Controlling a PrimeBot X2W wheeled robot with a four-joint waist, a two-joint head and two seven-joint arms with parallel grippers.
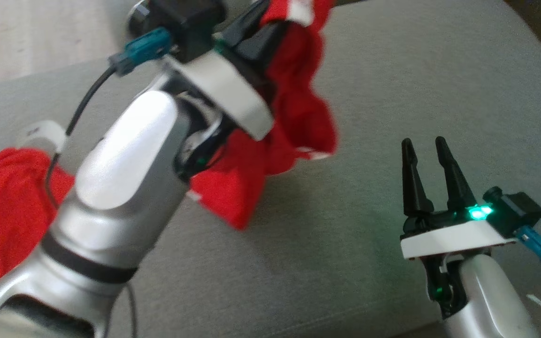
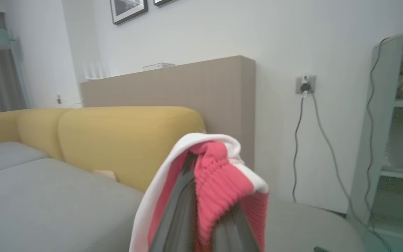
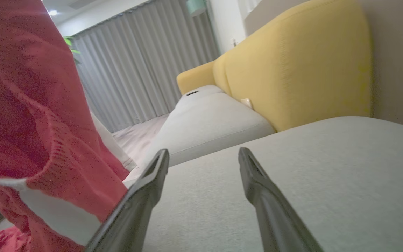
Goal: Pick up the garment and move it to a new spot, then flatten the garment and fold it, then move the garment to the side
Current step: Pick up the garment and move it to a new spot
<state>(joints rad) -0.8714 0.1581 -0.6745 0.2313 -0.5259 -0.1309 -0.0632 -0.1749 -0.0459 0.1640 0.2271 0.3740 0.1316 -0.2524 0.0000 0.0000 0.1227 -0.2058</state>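
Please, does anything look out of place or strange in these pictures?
Nothing is spilled or damaged. Only the red garment is untidy: the left pincer, shut on its white-trimmed edge, holds it up, and the rest hangs crumpled down to the grey cushion. The right pincer is open and empty.

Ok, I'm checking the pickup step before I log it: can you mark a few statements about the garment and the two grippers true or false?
1. The left gripper is shut on the red knit garment. True.
2. The right gripper holds a corner of the garment. False: its fingers stand open and empty above the grey seat cushion.
3. The garment lies flat and folded. False: it hangs bunched from the left gripper.
4. The sofa has a yellow backrest. True.
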